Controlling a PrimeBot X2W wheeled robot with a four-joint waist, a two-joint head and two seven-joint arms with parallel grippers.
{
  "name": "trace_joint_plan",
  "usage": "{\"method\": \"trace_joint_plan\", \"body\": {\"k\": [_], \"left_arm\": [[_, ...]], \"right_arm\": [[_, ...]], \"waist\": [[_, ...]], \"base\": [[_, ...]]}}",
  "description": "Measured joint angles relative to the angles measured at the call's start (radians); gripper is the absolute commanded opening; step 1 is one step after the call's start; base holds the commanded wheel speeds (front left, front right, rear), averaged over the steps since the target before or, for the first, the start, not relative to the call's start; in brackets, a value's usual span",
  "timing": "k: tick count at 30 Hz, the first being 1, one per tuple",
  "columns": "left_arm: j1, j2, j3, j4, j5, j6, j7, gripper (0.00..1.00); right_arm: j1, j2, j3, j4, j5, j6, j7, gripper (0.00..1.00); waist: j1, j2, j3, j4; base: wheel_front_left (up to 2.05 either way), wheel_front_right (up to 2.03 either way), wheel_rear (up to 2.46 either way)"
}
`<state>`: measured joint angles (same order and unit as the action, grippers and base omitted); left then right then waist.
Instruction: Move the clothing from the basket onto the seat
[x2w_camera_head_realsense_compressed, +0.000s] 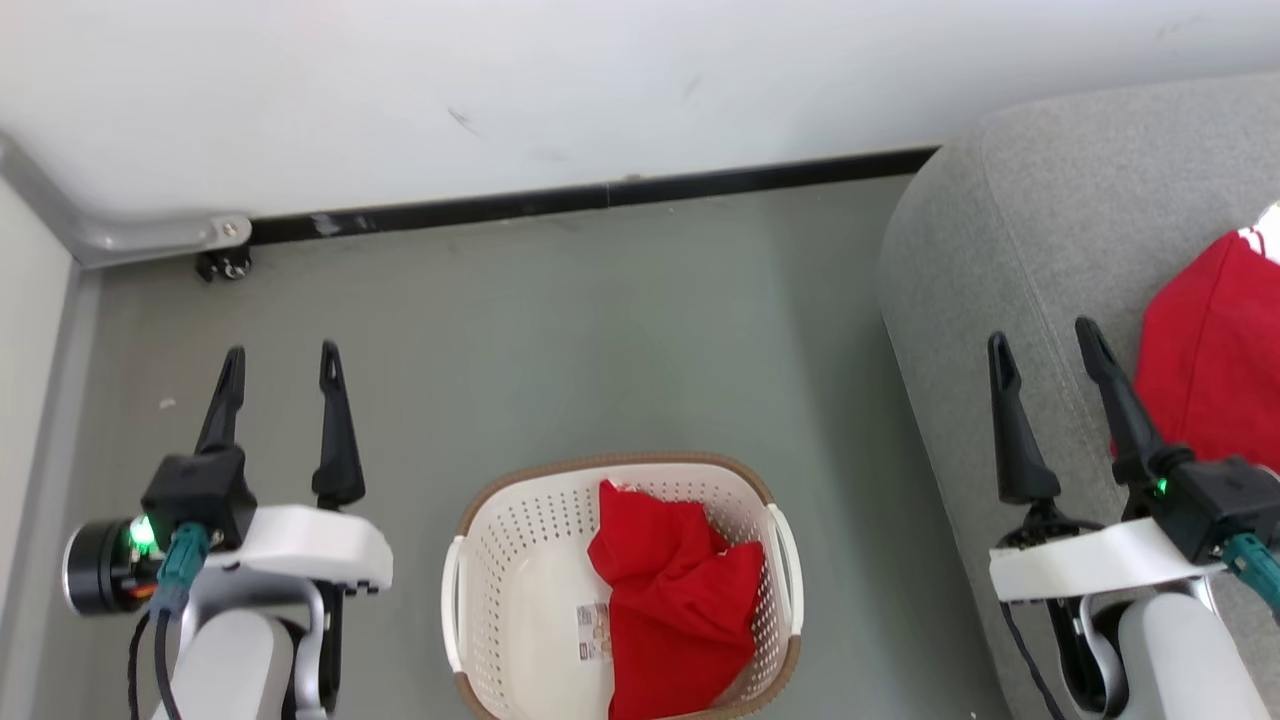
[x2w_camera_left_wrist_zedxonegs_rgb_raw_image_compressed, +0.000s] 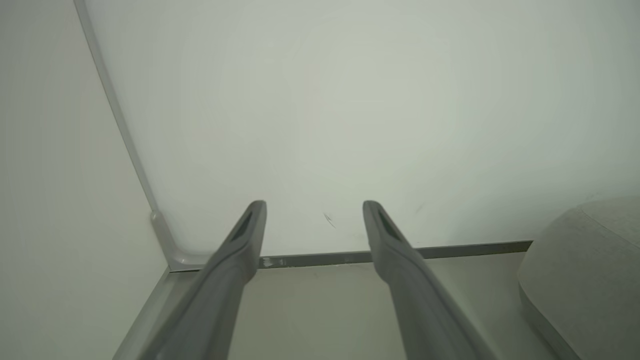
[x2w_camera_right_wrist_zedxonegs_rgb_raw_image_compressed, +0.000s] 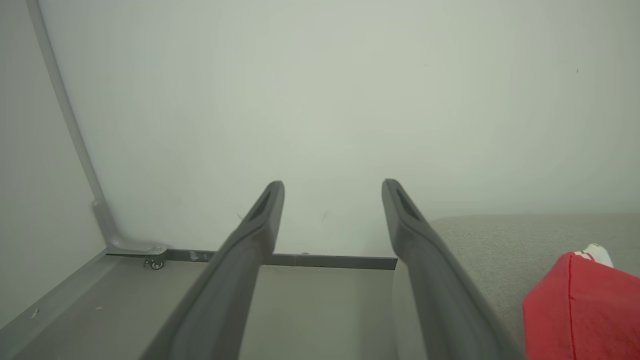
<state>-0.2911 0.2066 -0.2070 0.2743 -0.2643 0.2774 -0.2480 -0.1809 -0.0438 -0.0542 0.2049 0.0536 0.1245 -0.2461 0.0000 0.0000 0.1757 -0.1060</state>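
Observation:
A crumpled red garment (x2w_camera_head_realsense_compressed: 680, 600) lies in the right half of the cream basket (x2w_camera_head_realsense_compressed: 470, 560), which stands on the floor at the bottom centre of the head view. A second red garment (x2w_camera_head_realsense_compressed: 1215, 365) with white trim rests on the grey seat (x2w_camera_head_realsense_compressed: 1050, 230) at the right; the right wrist view shows this garment (x2w_camera_right_wrist_zedxonegs_rgb_raw_image_compressed: 585, 310) too. My left gripper (x2w_camera_head_realsense_compressed: 280, 365) hovers open and empty over the floor, left of the basket. Over the seat's near edge, my right gripper (x2w_camera_head_realsense_compressed: 1040, 340) is open and empty, just left of the garment there.
A white wall with a dark baseboard (x2w_camera_head_realsense_compressed: 600, 195) runs across the back. A grey partition post with a small caster (x2w_camera_head_realsense_compressed: 228, 262) stands in the far left corner. Grey floor (x2w_camera_head_realsense_compressed: 620, 330) lies between the basket and the wall. The seat's rounded end (x2w_camera_left_wrist_zedxonegs_rgb_raw_image_compressed: 590, 280) shows at right.

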Motion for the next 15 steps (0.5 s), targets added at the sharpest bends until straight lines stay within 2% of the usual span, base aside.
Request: {"method": "trace_joint_plan", "body": {"k": [15], "left_arm": [[0.213, 0.019, 0.015, -0.042, -0.007, 0.024, 0.000, 1.00]], "right_arm": [[0.121, 0.001, -0.031, 0.019, 0.003, 0.000, 0.059, 1.00]], "waist": [[0.0000, 0.0000, -0.135, 0.029]], "base": [[0.00, 0.00, 0.00]]}}
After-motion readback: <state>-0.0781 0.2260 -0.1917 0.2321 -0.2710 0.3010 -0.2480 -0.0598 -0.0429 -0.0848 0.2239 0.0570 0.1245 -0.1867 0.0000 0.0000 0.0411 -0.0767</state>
